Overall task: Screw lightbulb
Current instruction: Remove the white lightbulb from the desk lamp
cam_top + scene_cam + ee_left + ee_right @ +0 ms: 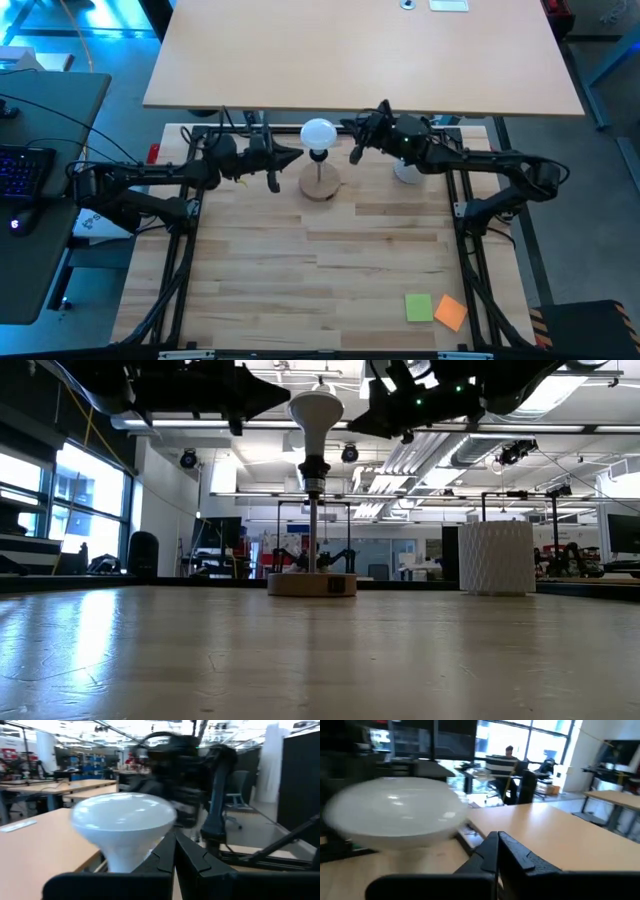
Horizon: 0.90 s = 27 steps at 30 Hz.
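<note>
You've got a plain white frosted lightbulb (318,132) mid-frame on a light wooden stand (320,185) with a black socket, dark arms either side, pale striped wood planks for the table (300,270), and green (418,307) and orange (451,313) sticky notes lower right.

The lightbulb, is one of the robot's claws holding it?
No. The lightbulb stands by itself on top of the wooden stand. The left gripper and right gripper are both shut with nothing in them, one beside it on each side.
</note>
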{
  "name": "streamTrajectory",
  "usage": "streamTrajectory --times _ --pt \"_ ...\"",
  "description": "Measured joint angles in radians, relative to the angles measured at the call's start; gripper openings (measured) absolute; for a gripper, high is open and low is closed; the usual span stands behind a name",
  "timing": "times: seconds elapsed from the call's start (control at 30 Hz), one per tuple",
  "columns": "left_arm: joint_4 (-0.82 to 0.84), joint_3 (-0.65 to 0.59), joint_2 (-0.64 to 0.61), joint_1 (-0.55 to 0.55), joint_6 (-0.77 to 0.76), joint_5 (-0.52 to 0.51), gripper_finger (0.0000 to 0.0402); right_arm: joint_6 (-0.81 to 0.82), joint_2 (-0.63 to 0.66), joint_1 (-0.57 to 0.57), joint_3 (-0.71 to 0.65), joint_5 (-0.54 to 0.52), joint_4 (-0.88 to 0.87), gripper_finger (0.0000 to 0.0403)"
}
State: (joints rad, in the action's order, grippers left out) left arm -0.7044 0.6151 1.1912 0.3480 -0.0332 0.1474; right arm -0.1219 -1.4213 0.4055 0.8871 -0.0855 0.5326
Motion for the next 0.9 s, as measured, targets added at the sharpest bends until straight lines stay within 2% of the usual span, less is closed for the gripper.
streamTrajectory --times 0.13,0.2,0.3,0.4,0.47,0.57,0.7,0.83,0.9 --pt "0.018 0.000 -0.002 -0.016 -0.008 -0.023 0.0000 0.005 0.025 0.028 0.000 -0.023 -0.047 0.0000" --pt "0.063 0.000 -0.013 -0.010 -0.005 -0.066 0.0000 -0.002 0.051 0.033 0.000 -0.017 -0.081 0.0000" --pt "0.142 0.000 -0.040 0.017 0.015 -0.163 0.0000 -0.034 0.091 0.020 0.000 0.070 -0.149 0.0000" --pt "0.143 0.000 -0.047 0.067 0.020 -0.193 0.0000 -0.034 0.116 -0.008 0.000 0.173 -0.180 0.0000" --pt "0.090 0.000 -0.035 0.107 0.019 -0.163 0.0000 -0.034 0.118 -0.035 0.000 0.192 -0.172 0.0000" --pt "-0.030 0.000 0.011 0.155 -0.007 -0.047 0.0000 -0.028 0.110 -0.071 0.000 0.192 -0.124 0.0000" --pt "-0.177 0.000 0.074 0.162 -0.058 0.100 0.0000 0.011 0.073 -0.075 0.000 0.179 -0.075 0.0000" --pt "-0.188 0.000 0.088 0.132 -0.081 0.125 0.0000 0.013 0.039 -0.056 0.000 0.077 -0.046 0.0000" --pt "-0.186 0.000 0.089 0.105 -0.086 0.132 0.0000 0.013 0.022 -0.039 0.001 0.058 -0.035 0.0000"
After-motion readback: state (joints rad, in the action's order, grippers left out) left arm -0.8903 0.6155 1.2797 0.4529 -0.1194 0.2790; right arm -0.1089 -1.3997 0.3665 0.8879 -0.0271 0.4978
